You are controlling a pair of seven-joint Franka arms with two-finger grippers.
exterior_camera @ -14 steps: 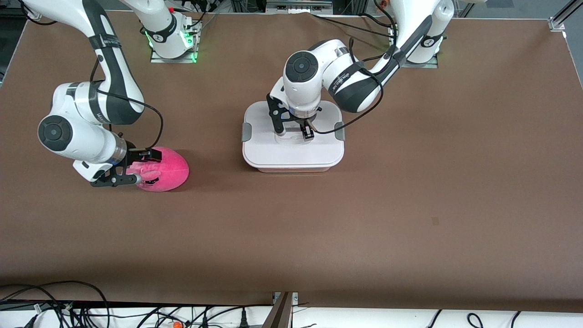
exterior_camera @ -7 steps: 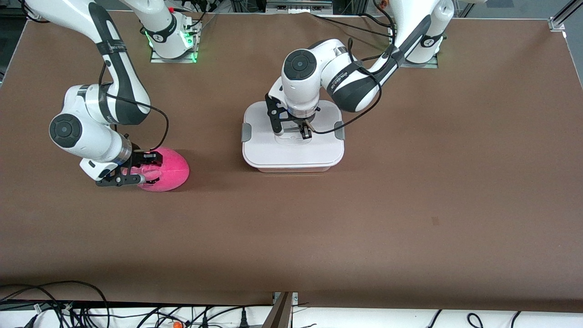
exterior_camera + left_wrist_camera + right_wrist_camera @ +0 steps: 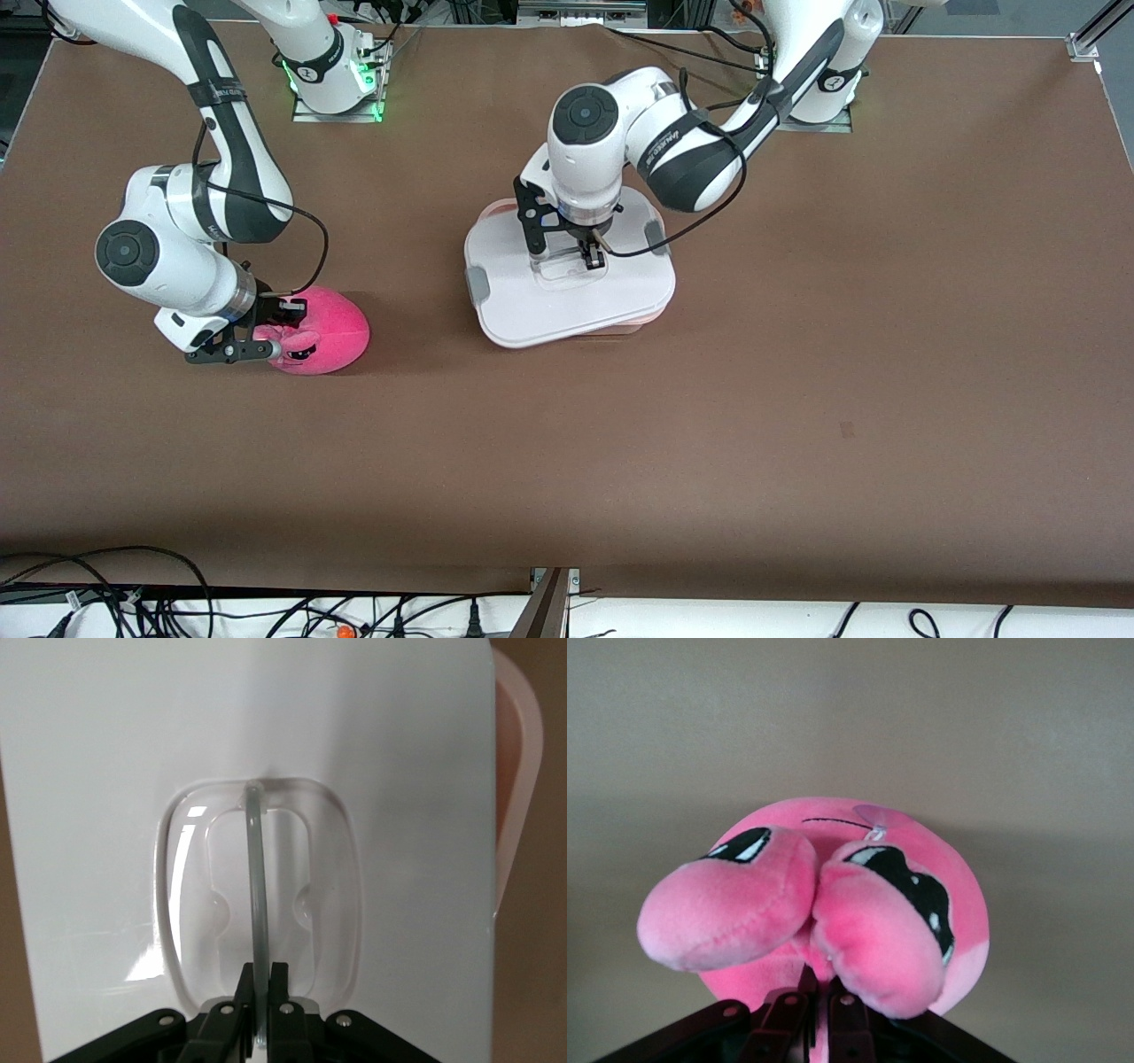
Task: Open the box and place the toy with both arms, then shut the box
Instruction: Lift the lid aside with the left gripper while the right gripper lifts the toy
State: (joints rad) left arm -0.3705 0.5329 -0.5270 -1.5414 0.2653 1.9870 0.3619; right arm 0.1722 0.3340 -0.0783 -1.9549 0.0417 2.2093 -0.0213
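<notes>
Pinching lid handle (image 3: 257,904) in left tool (image 3: 261,979), toy (image 3: 321,330) in right tool (image 3: 266,330)

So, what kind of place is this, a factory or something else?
Most likely a robotics lab test bench, not a factory. Two white arms are bolted to a table under a plain brown cover, loose cables trail along its near edge, and the only items are a pink plush toy and a plastic box.

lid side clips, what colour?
Grey, on the white lid; side clips show best in the front view.
</notes>
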